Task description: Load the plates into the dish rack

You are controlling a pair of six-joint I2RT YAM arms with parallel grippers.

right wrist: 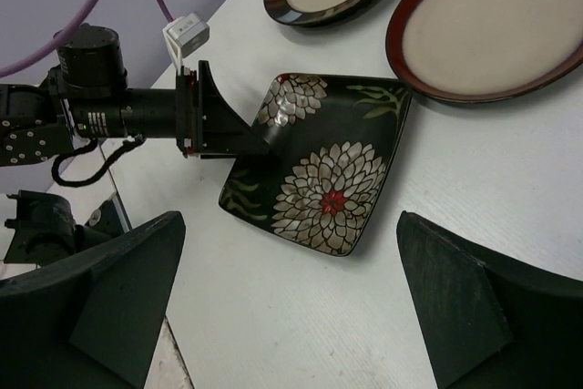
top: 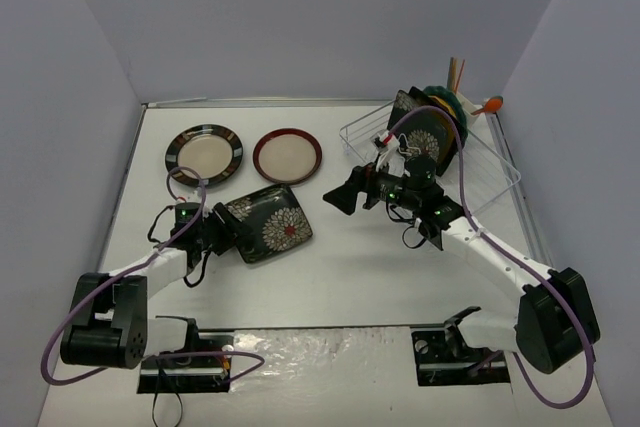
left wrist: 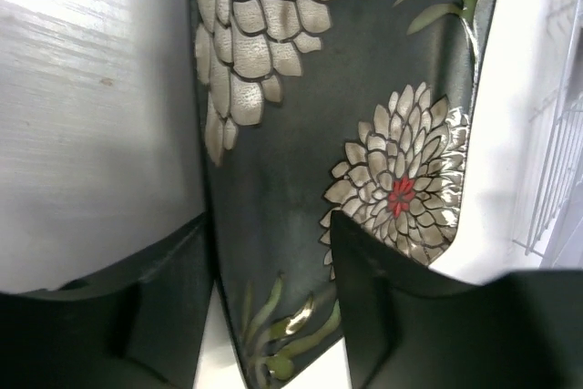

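My left gripper [top: 230, 231] is closing on the left edge of the black floral plate [top: 272, 224]. Just right of that plate, my right gripper [top: 343, 197] hangs spread wide, holding nothing. Beyond the plate lie the striped-rim plate [top: 204, 154] and the red-rimmed plate [top: 287, 155]. Far right of it, the dish rack [top: 480, 162] holds the racked plates [top: 430, 132] on edge.

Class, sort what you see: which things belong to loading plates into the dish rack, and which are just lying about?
Belong: dish rack, plates standing in it, floral square plate, striped-rim round plate, red-rim round plate.

Lying about: wooden sticks and orange-tipped utensil at the rack's far corner.
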